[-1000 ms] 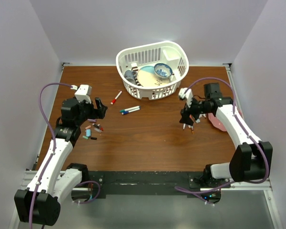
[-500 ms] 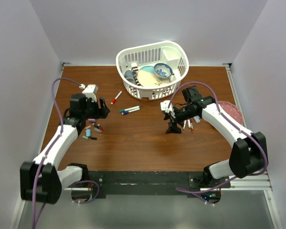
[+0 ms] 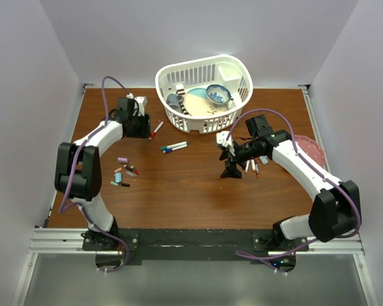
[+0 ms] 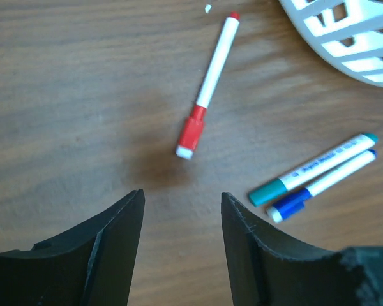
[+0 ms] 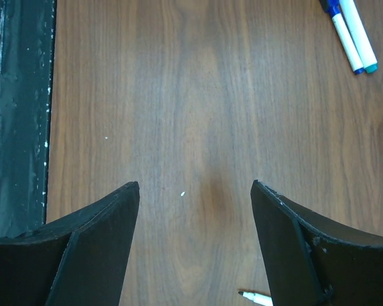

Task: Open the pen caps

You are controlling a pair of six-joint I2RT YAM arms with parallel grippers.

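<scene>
A red-capped marker lies near the basket; its red cap [image 4: 193,132] [image 3: 152,135] points at my left gripper [image 4: 182,201] [image 3: 140,126]. That gripper hovers just short of it, open, with nothing between the fingers. To the right lie two capped markers side by side, with a teal cap [image 4: 266,191] and a blue cap [image 4: 287,205] [image 3: 166,150]. My right gripper [image 5: 195,188] [image 3: 230,169] is open over bare wood at centre right. Several loose pen caps [image 3: 122,173] lie at the left.
A white basket [image 3: 239,69] [image 4: 345,38] with dishes stands at the back centre. Uncapped markers [image 3: 253,167] lie just right of my right gripper, one tip [image 5: 255,298] showing. A pink plate [image 3: 306,148] sits under the right arm. The dark table edge [image 5: 19,108] is close by.
My left arm swung from beside the loose caps toward the back, up to the red marker, and its jaws narrowed. The right gripper moved left and down, then held still.
</scene>
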